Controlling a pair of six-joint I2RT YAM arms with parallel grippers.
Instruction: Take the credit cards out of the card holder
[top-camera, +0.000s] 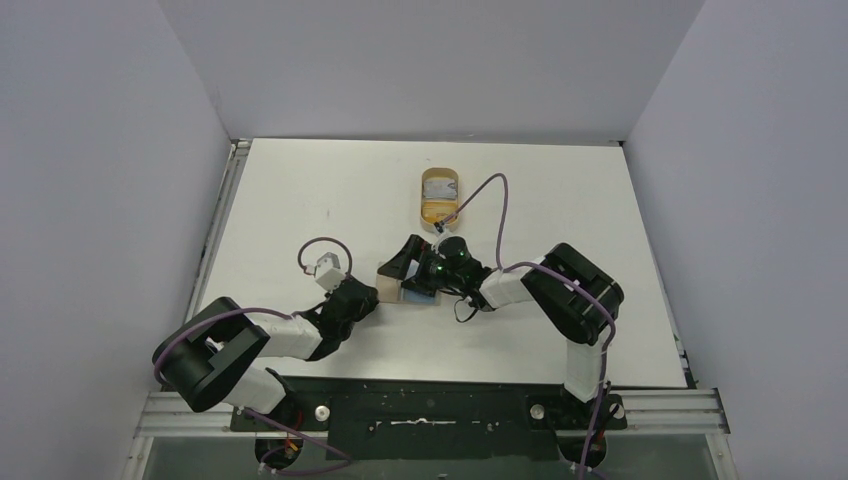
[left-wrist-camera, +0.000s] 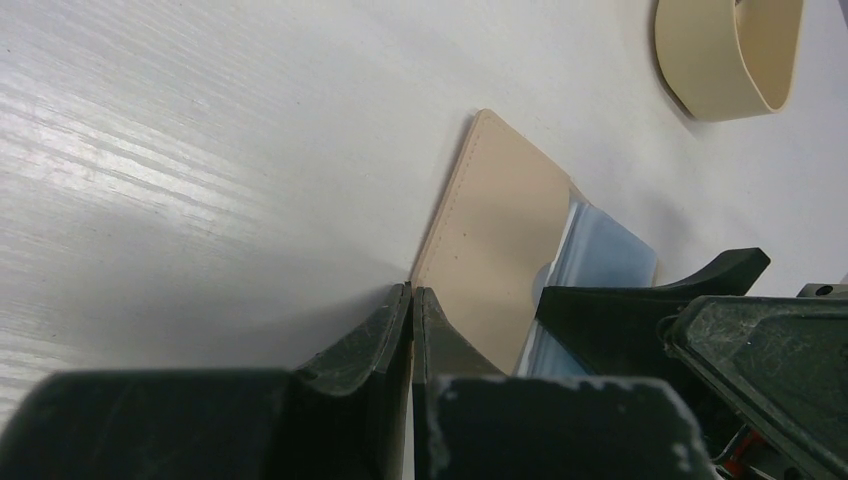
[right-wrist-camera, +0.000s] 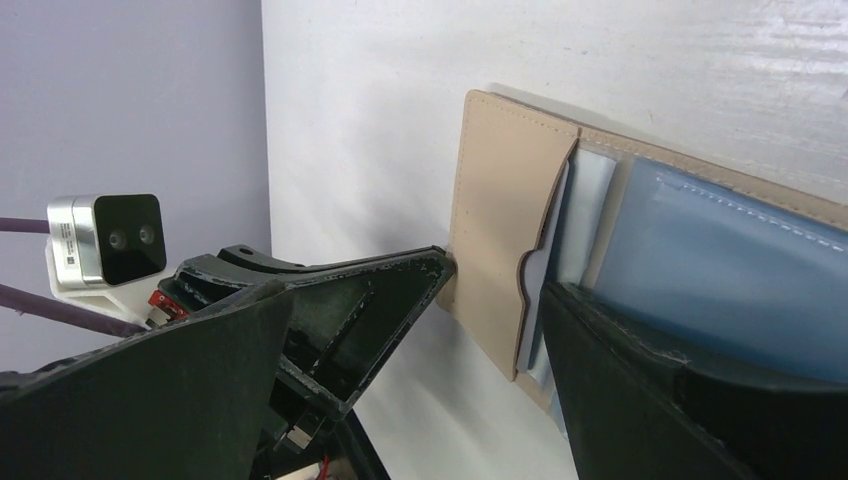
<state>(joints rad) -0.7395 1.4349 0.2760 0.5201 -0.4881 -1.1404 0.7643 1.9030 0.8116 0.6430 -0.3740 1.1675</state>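
Note:
The beige card holder (top-camera: 386, 282) (left-wrist-camera: 490, 230) (right-wrist-camera: 500, 220) lies open and flat on the table. Light blue credit cards (left-wrist-camera: 610, 250) (right-wrist-camera: 720, 260) sit in its pockets, and one edge peeks past the notch of the tan pocket. My left gripper (top-camera: 372, 293) (left-wrist-camera: 412, 290) is shut, its tips resting at the holder's near edge. My right gripper (top-camera: 410, 268) (right-wrist-camera: 420, 330) is open wide above the holder. One of its fingers (right-wrist-camera: 640, 390) (left-wrist-camera: 640, 320) lies over the blue cards and hides part of them.
An oval tan dish (top-camera: 440, 197) (left-wrist-camera: 720, 60) with a raised rim stands on the table behind the holder. The left arm's wrist camera (right-wrist-camera: 105, 240) shows close beside the right gripper. Grey walls enclose the white table (top-camera: 300, 200).

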